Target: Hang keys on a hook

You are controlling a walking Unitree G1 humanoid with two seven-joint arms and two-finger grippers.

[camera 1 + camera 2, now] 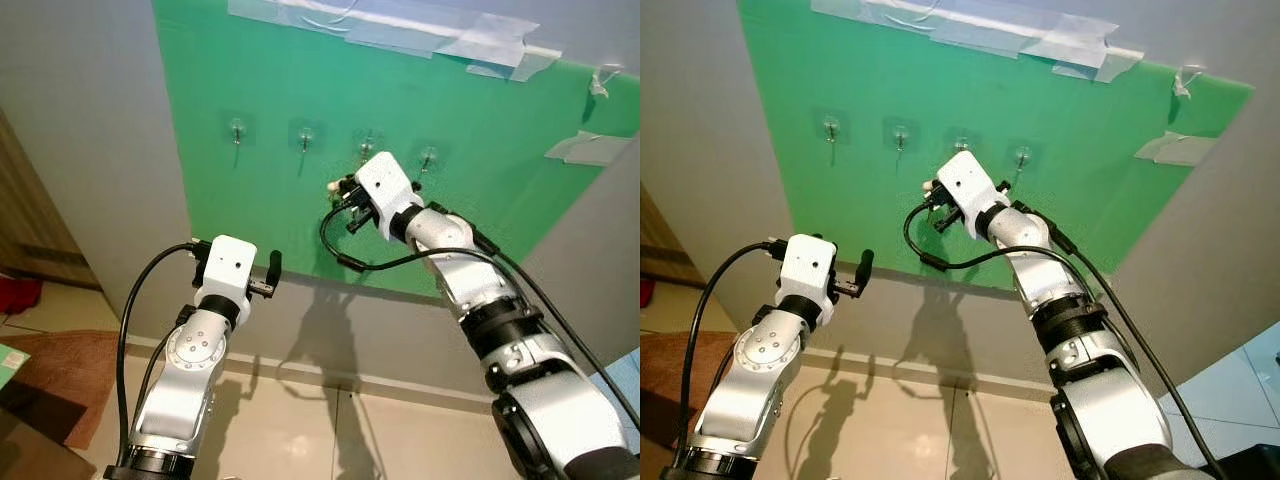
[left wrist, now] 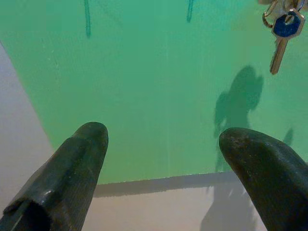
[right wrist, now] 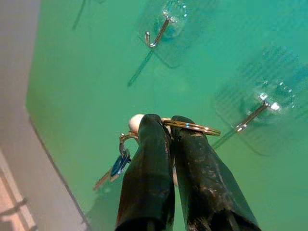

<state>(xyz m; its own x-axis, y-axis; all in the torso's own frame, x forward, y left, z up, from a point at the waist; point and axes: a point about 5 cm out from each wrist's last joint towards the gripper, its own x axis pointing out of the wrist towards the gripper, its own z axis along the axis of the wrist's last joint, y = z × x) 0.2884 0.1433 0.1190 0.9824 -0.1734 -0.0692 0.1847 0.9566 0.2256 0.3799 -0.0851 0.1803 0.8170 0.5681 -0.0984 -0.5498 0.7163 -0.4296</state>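
The right gripper [image 3: 166, 127] has its jaws closed on the key ring [image 3: 190, 126], near a hook [image 3: 250, 117] on the green board [image 1: 260, 80]. The keys [image 3: 115, 168] look light, stiff and dangle freely; the ring seems the best grip. The left gripper [image 2: 163, 144] waits with jaws wide.

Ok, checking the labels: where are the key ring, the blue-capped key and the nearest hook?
key ring [image 3: 192, 127], right wrist view, gold loop
blue-capped key [image 2: 287, 26], left wrist view, blue cap
hook [image 3: 249, 118], right wrist view, metal prong
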